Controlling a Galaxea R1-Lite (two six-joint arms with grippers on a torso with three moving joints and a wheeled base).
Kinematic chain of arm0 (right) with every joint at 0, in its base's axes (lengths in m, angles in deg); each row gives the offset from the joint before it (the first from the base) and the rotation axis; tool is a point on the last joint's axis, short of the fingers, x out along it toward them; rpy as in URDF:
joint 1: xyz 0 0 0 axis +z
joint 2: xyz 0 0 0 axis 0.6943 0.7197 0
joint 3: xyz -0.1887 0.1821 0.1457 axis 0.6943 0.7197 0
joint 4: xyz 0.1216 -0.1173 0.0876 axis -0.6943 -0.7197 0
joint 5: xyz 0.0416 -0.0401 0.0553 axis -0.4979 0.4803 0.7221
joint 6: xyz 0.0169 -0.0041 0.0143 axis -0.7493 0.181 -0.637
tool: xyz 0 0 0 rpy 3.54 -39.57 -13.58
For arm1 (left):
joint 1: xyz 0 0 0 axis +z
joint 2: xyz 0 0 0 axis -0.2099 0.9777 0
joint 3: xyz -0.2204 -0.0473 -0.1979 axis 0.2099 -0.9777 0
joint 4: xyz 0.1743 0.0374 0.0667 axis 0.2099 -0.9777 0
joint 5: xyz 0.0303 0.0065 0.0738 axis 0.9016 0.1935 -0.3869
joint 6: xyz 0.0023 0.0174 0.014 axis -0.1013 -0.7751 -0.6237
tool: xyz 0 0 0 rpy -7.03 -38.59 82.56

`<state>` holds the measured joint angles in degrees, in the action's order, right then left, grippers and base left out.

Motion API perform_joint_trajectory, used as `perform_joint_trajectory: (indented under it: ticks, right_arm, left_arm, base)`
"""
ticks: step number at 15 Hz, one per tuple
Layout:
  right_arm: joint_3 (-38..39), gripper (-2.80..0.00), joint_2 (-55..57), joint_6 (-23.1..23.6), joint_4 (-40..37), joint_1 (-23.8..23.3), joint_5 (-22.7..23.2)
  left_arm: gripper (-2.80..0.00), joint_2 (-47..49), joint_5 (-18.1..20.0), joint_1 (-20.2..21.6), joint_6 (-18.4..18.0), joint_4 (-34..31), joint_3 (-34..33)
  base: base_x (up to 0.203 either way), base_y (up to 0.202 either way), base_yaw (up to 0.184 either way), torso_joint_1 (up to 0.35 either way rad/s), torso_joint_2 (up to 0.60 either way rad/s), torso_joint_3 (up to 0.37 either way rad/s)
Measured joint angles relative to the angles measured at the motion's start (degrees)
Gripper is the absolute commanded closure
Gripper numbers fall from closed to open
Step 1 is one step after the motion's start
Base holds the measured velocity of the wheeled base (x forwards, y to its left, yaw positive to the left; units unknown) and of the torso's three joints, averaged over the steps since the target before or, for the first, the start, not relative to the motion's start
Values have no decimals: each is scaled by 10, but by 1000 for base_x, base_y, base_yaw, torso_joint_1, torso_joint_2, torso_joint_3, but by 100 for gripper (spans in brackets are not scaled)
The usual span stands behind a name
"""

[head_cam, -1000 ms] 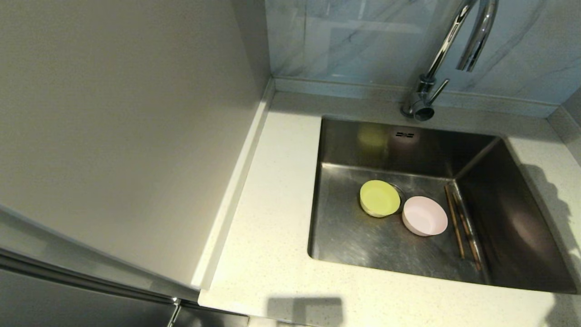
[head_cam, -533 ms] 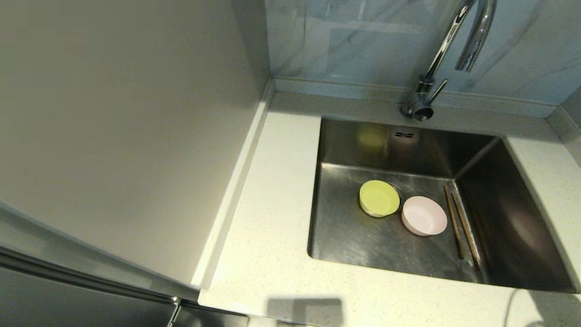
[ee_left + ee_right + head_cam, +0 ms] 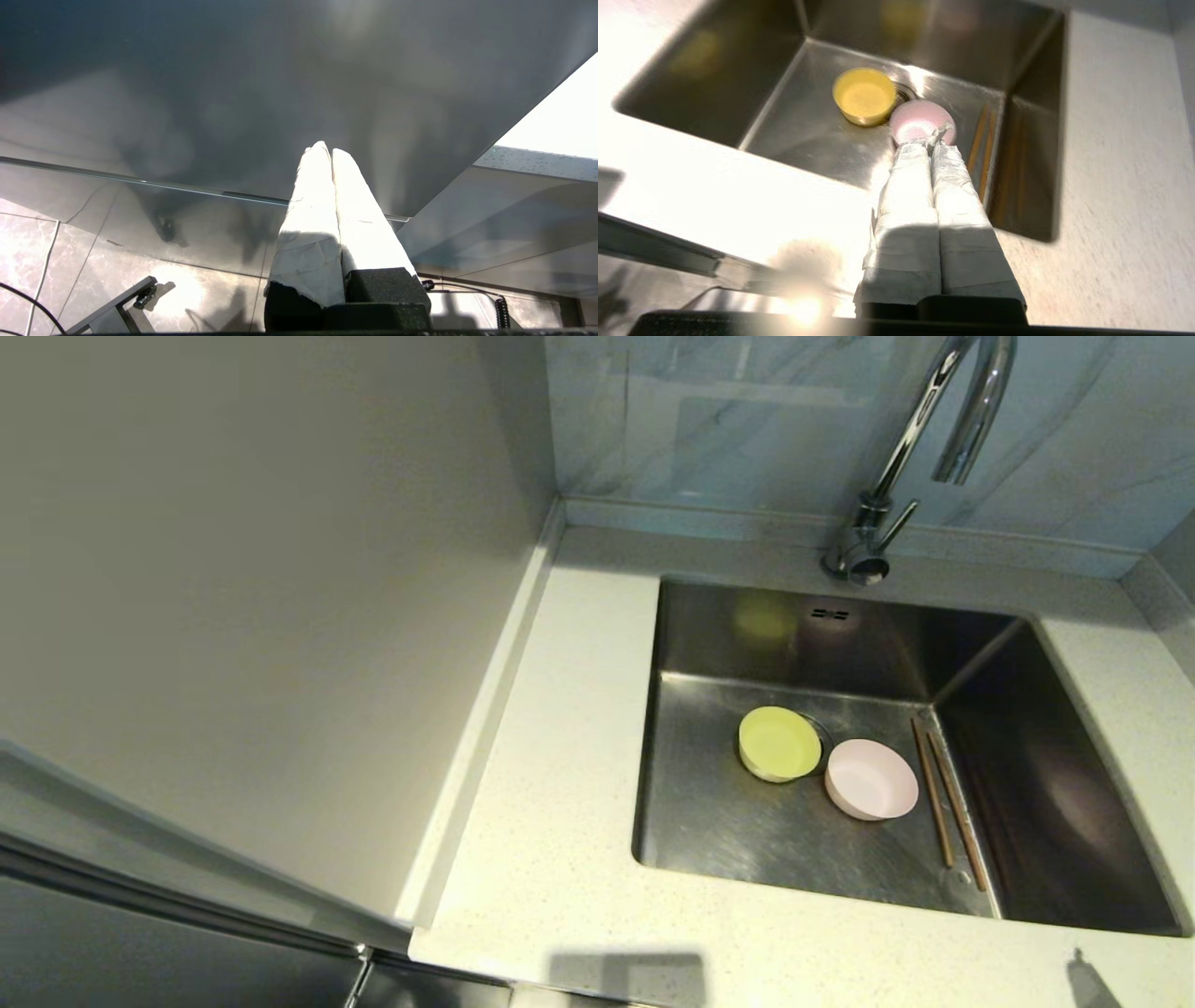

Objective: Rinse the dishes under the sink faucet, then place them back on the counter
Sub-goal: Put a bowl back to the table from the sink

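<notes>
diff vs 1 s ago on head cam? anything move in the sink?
Nothing was gripped or released. The shadow on the counter to the right of the sink has shrunk to a sliver at the near right corner. The yellow-green bowl, pink bowl and chopsticks lie as before; the whole view has shifted very slightly. Right gripper is shut, held back short of the sink's near edge; left gripper is shut, parked below counter level.

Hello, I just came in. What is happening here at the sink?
Nothing is being handled yet. The yellow-green bowl, the pink bowl and two chopsticks lie on the bottom of the sink, and no water runs from the faucet. The right gripper is shut and empty, held back short of the sink's near edge. The left gripper is shut too, parked low beside the cabinet.
</notes>
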<state>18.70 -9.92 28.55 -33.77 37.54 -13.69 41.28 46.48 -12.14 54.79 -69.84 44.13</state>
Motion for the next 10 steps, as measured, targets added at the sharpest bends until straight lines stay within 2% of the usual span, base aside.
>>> perform_joint_trajectory:
  ticks: [5,7,10]
  right_arm:
    - [72,0,-77,16,-13,56,-46]
    - [112,0,-121,24,-19,62,-50]
    - [121,0,-170,15,-75,64,-59]
  left_arm:
    - [0,0,0,0,0,0,0]
    - [0,0,0,0,0,0,0]
    - [0,0,0,0,0,0,0]
  base:
    - [0,0,0,0,0,0]
    - [0,0,0,0,0,0]
    - [0,0,0,0,0,0]
